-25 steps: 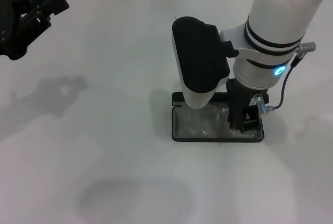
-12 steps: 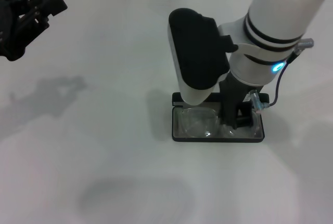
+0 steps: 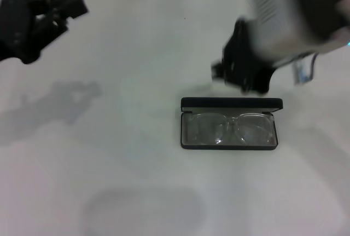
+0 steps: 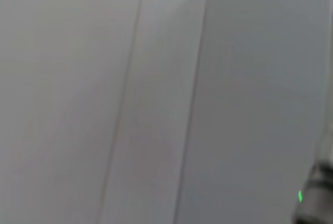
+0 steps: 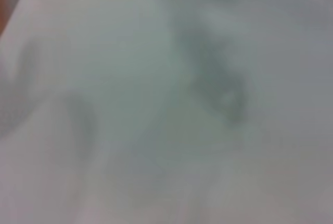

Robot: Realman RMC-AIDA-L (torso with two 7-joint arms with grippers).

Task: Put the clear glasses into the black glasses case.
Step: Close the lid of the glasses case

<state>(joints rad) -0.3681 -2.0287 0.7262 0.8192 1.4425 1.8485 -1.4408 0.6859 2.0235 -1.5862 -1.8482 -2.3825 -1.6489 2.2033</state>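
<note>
so the clear glasses (image 3: 228,128) are lying flat inside the open black glasses case (image 3: 229,144), lenses across the case's long axis, which runs side to side in front of the robot; the lid stands up along the far edge; the right gripper (image 3: 243,74) is just beyond that far edge and above it, blurred, so I can't tell if its fingers are apart or together; the left gripper (image 3: 38,19) is moving, well off at the far left, same story; right arm's clearly nearer if the lid needs closing
</note>
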